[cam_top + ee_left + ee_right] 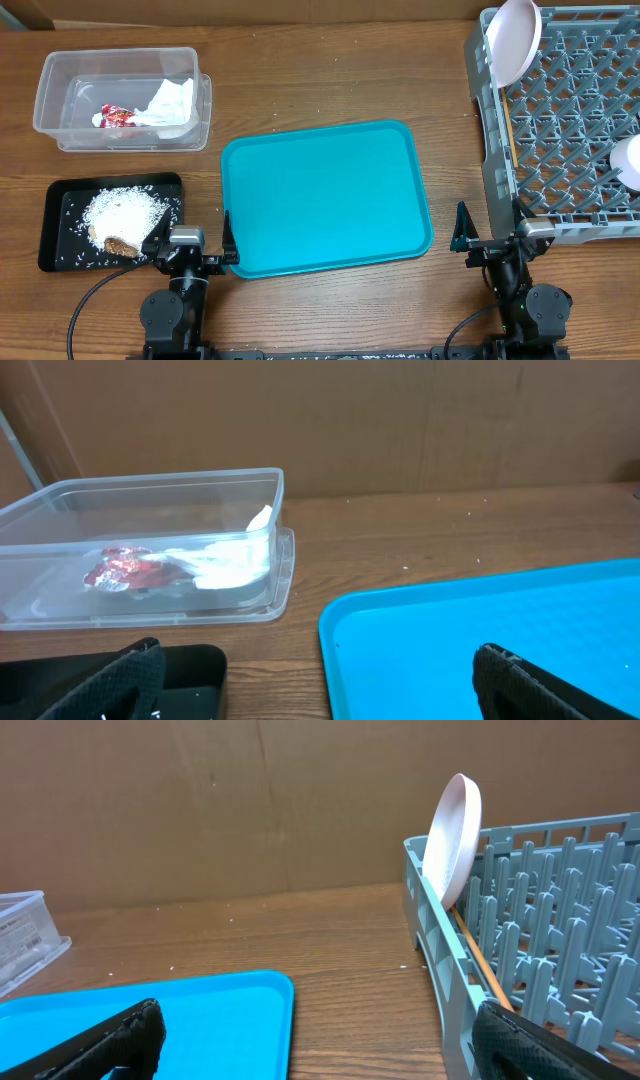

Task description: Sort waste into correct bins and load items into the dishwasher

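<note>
The clear tub [52, 78] at the back left holds a crumpled white napkin [170, 105] and a red-and-white wrapper [112, 116]; both also show in the left wrist view, napkin [235, 560] and wrapper [120, 572]. The black tray [55, 215] carries rice [125, 208] and a brown scrap [118, 245]. In the grey rack [490, 150] a white plate [515, 40] stands on edge, a white dish [630, 160] sits at the right edge, and a chopstick [480, 960] lies along the wall. My left gripper [190, 242] and right gripper [492, 235] stand open and empty at the near edge.
A teal serving tray [325, 195] lies bare between the black tray and the rack. My left fingers straddle the gap between black tray [195, 670] and teal tray [480, 610]. My right fingers are to the right of the teal tray, by the rack wall [440, 970].
</note>
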You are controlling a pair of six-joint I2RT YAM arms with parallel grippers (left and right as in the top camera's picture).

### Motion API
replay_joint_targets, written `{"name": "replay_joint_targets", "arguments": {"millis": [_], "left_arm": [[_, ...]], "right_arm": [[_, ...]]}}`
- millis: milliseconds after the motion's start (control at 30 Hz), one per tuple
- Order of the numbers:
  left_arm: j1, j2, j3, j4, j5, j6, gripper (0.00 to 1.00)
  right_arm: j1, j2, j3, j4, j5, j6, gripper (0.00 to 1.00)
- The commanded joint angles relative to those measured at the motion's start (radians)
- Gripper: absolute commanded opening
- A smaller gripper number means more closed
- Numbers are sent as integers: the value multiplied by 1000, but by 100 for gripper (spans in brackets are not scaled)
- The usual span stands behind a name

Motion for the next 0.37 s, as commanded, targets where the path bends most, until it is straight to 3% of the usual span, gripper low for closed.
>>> {"name": "replay_joint_targets", "arguments": {"millis": [0,333], "left_arm": [[10,-11,-8,4,-6,-10,100],[10,-11,-8,4,-6,-10,100]], "right_arm": [[-7,-8,-11,4,6,-3,100],[-7,-8,-11,4,6,-3,100]]}}
